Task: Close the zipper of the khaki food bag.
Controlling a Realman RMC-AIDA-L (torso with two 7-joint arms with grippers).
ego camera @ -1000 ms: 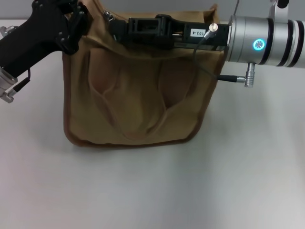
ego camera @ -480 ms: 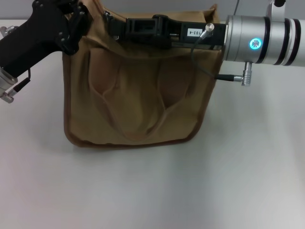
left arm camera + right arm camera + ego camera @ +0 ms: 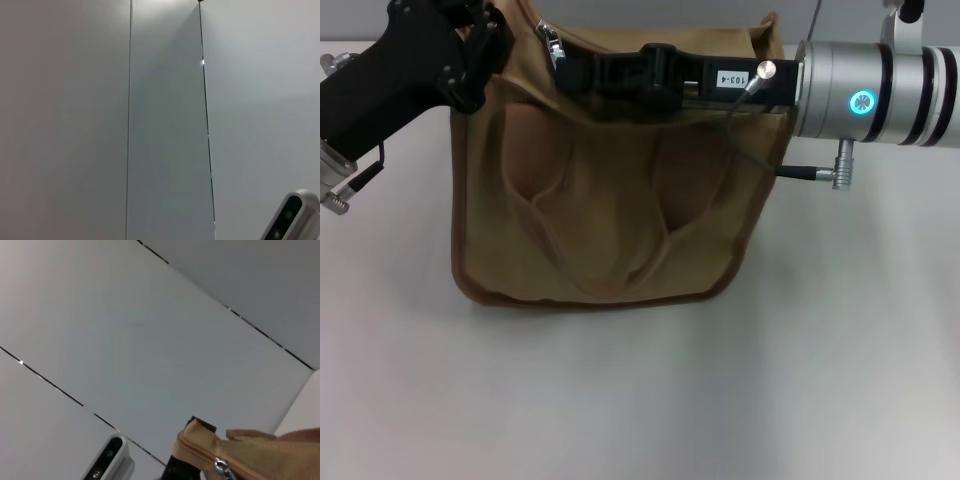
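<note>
The khaki food bag (image 3: 610,220) stands on the white table, its handles lying flat against its front. My left gripper (image 3: 485,45) is shut on the bag's top left corner. My right gripper (image 3: 563,70) reaches from the right across the bag's top edge and ends just beside the silver pull tab (image 3: 552,42), which sits near the left end of the zipper. In the right wrist view the bag's corner (image 3: 250,450) shows with the tan zipper line (image 3: 195,452) and the pull tab (image 3: 220,469) hanging from it. The left wrist view shows wall panels.
The white table (image 3: 640,400) spreads in front of the bag. My right arm's silver forearm (image 3: 880,90) and its cable plug (image 3: 840,165) hang to the right of the bag. A white camera housing (image 3: 292,220) shows in the left wrist view.
My right gripper has moved slightly toward the front of the bag. The left gripper and the bag have stayed in place.
</note>
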